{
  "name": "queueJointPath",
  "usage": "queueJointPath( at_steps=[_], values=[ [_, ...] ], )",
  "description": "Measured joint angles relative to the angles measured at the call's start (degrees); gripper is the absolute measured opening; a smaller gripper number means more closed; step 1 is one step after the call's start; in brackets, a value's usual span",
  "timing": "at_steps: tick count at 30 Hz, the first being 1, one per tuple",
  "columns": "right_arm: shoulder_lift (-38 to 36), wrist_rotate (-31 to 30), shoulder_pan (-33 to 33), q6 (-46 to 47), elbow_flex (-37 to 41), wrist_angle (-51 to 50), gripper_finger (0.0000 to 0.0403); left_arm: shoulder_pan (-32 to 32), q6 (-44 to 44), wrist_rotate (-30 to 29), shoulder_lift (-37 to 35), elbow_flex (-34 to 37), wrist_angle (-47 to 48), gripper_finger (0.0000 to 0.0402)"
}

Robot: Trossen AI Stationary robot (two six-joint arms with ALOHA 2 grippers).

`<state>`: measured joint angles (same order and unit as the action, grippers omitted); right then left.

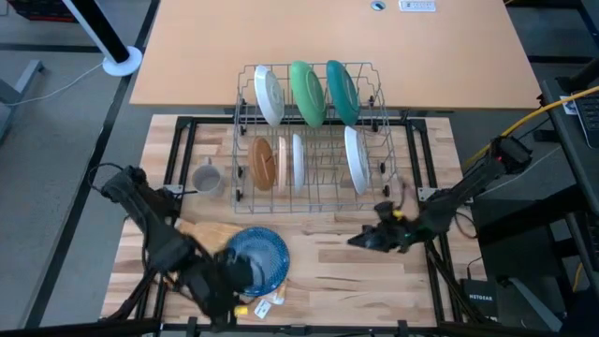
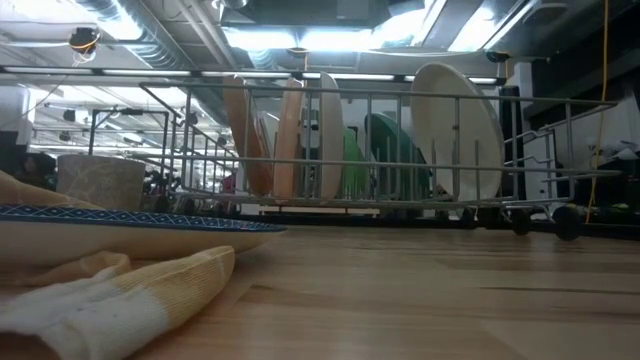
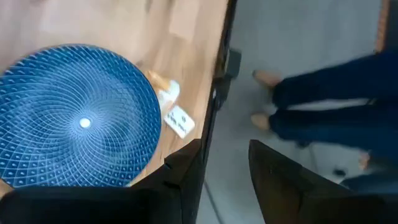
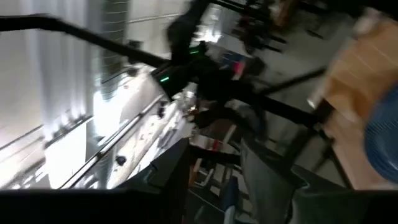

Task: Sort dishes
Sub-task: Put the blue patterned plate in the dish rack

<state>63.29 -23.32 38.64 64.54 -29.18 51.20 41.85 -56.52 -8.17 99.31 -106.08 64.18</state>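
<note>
A blue patterned plate [image 1: 259, 255] [image 3: 74, 118] lies flat on a yellow-orange checked cloth [image 1: 201, 234] near the table's front edge. My left gripper [image 1: 227, 292] [image 3: 224, 171] hangs open just in front of the plate, over the table's near edge, with nothing between its fingers. My right gripper [image 1: 358, 241] [image 4: 214, 171] is open and bare above the table right of the plate, in front of the rack. The wire rack [image 1: 314, 140] holds white, green and teal plates upright at the back and brown, peach and white ones in front. A grey mug [image 1: 207, 177] stands left of the rack.
A white tag [image 1: 266, 305] [image 3: 178, 121] lies by the cloth's corner near the front edge. In the low view the plate [image 2: 120, 225] and the cloth [image 2: 120, 295] fill the near left. A person's legs [image 3: 329, 106] stand on the floor beyond the near edge.
</note>
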Motion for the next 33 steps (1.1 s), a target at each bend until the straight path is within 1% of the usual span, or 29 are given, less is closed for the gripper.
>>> queueJointPath(
  at_steps=[4, 10, 12, 15, 20, 22, 24, 27, 30, 33],
  values=[
    [9.25, -1.83, -0.01, 6.83, -3.01, -0.42, 0.0147, 3.43, 4.80, -0.23, 4.45, 0.00, 0.00, 0.0123],
    [22.28, -2.00, -0.01, 8.93, -11.59, -1.12, 0.0147, 6.49, 14.41, -2.39, 13.12, 0.02, 0.50, 0.0123],
    [25.90, -1.99, -0.02, 8.94, -14.60, -3.05, 0.0147, 6.97, 15.68, -2.97, 16.09, 0.02, 1.97, 0.0123],
    [30.11, -2.21, -0.17, 9.83, -18.66, -8.60, 0.0147, 7.33, 14.76, -3.06, 20.29, 0.02, 5.45, 0.0123],
    [34.10, -1.43, -1.49, 21.62, -22.59, -22.59, 0.0147, 7.72, 11.75, -3.15, 25.42, 0.02, 11.74, 0.0123],
    [35.00, -1.01, -2.34, 26.18, -22.85, -26.11, 0.0147, 7.75, 11.75, -3.44, 26.57, 0.02, 12.99, 0.0123],
    [35.77, 0.12, -3.46, 29.84, -22.85, -27.95, 0.0147, 7.75, 11.94, -4.68, 27.18, 0.04, 13.54, 0.0123],
    [36.85, 2.09, -5.40, 32.41, -22.85, -28.59, 0.0147, 7.73, 11.94, -9.08, 27.30, 0.04, 13.14, 0.0123],
    [37.53, 3.69, -7.59, 33.00, -22.85, -28.76, 0.0147, 7.71, 11.94, -14.17, 27.30, 0.04, 13.27, 0.0123],
    [37.85, 5.65, -9.78, 33.04, -22.85, -28.70, 0.0147, 7.65, 11.96, -15.65, 27.30, 0.04, 13.23, 0.0123]
  ],
)
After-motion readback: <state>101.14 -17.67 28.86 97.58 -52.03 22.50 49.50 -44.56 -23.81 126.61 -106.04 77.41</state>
